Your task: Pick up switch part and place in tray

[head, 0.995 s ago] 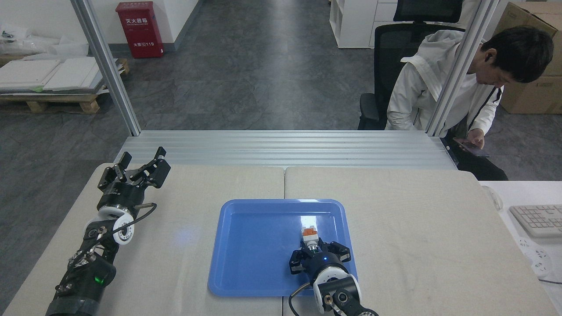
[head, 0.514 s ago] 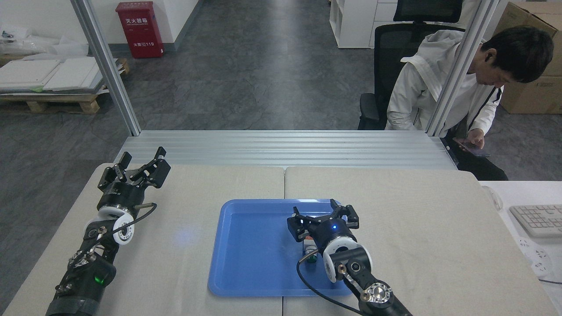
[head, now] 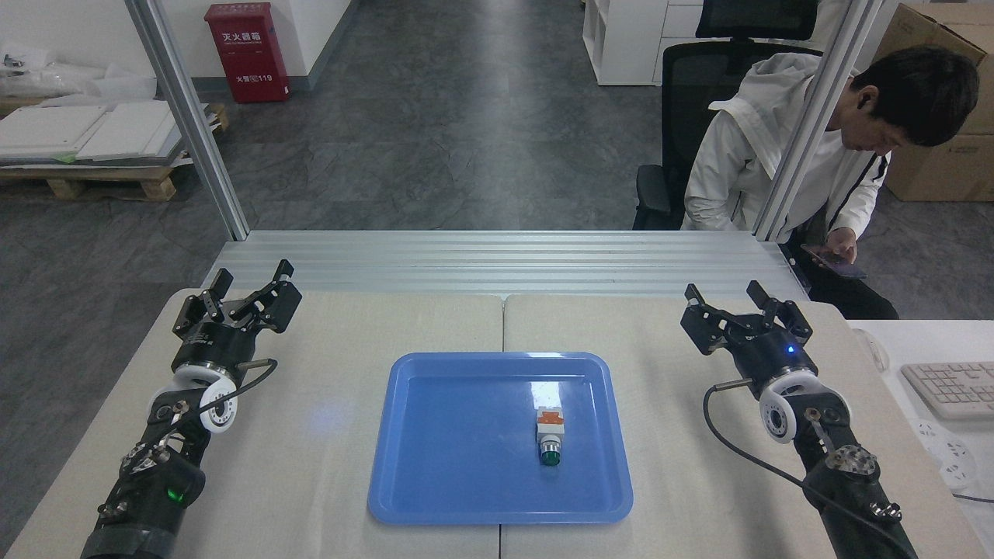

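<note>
1. Head view, looking forward and down over a beige counter [head: 699,435] made of two slabs meeting at a centre seam.
2. Blue tray [head: 435,473] lying flat at the counter's middle, straddling the seam.
3. Switch part [head: 550,436] lying on its side inside the tray, right of the tray's centre; green cap toward the near edge, orange piece and white body toward the far edge.
4. Left claw [head: 247,291] at the far left of the counter, fingers spread apart, holding nothing, well apart from the tray.
5. Right claw [head: 734,304] at the far right of the counter, fingers spread apart, holding nothing, well apart from the tray.
6. Beyond the counter, seated person [head: 784,155] in a white jacket looking down at a phone [head: 835,262].
7. White keyboard [head: 951,388] on a neighbouring desk at the right edge.
</note>
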